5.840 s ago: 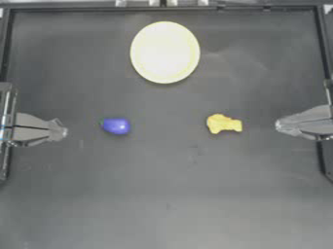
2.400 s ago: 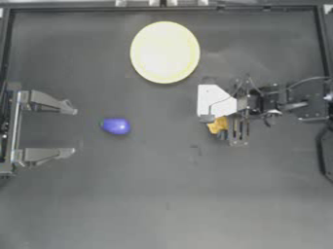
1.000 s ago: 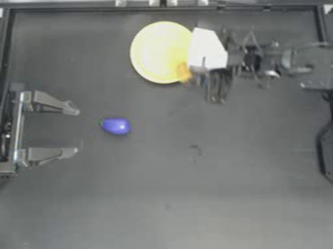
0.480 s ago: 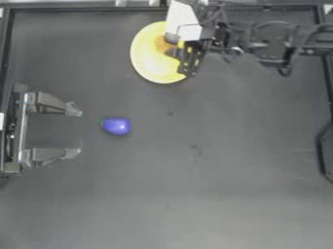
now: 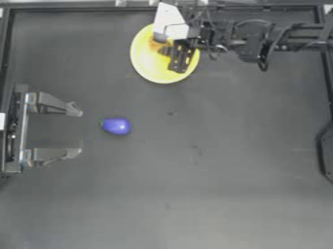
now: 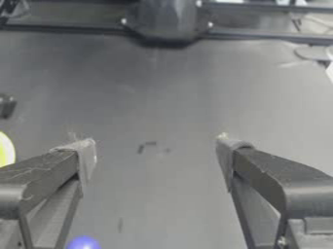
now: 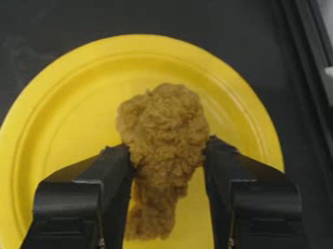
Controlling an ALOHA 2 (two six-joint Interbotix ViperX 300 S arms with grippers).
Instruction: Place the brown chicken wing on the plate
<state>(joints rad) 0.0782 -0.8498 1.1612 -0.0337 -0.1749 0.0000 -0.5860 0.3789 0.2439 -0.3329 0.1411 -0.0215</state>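
Note:
The pale yellow plate (image 5: 148,61) lies at the table's far middle. My right gripper (image 5: 178,57) reaches over it from the right. In the right wrist view the brown chicken wing (image 7: 164,141), a lumpy golden-brown piece, is pinched between the two dark fingers (image 7: 112,170) above the plate (image 7: 58,121); whether it touches the plate I cannot tell. In the top view only an orange bit of the chicken wing (image 5: 158,44) shows beside the wrist. My left gripper (image 5: 73,131) is parked at the left edge, open and empty.
A rounded blue-purple object (image 5: 116,126) sits just right of the left gripper, and shows as a blue spot (image 6: 83,242) in the left wrist view. A raised rim (image 5: 78,7) runs along the table's far edge.
The right gripper picked the chicken wing up from the table's right middle and carried it up and left over the plate. The left gripper opened early on and has stayed put since.

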